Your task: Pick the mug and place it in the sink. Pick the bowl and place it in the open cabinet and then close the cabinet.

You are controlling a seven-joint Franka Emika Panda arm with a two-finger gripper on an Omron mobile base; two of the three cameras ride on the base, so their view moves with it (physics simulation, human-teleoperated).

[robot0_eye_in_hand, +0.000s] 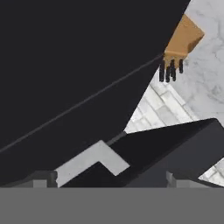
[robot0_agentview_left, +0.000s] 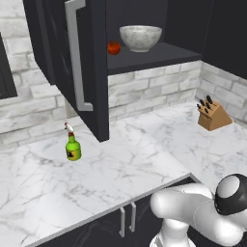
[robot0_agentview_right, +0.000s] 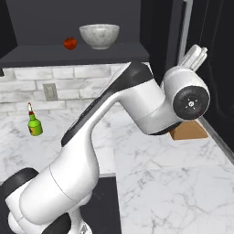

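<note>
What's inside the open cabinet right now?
On the cabinet shelf sit the bowl and, to its left, a small red fruit. The open door hides the shelf's left part.

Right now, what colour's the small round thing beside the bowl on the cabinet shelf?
Red, left of the bowl; clearest in the left base view.

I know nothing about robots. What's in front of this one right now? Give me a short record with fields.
bowl: speckled grey-white bowl sits on the cabinet shelf
beside bowl: small red fruit, apart from it, to its left in both base views
cabinet: black door open, silver bar handle facing out
counter: white marble, with a green bottle and a wooden knife block
gripper: fingertips stand wide apart, nothing between them
task left: close the cabinet
</note>
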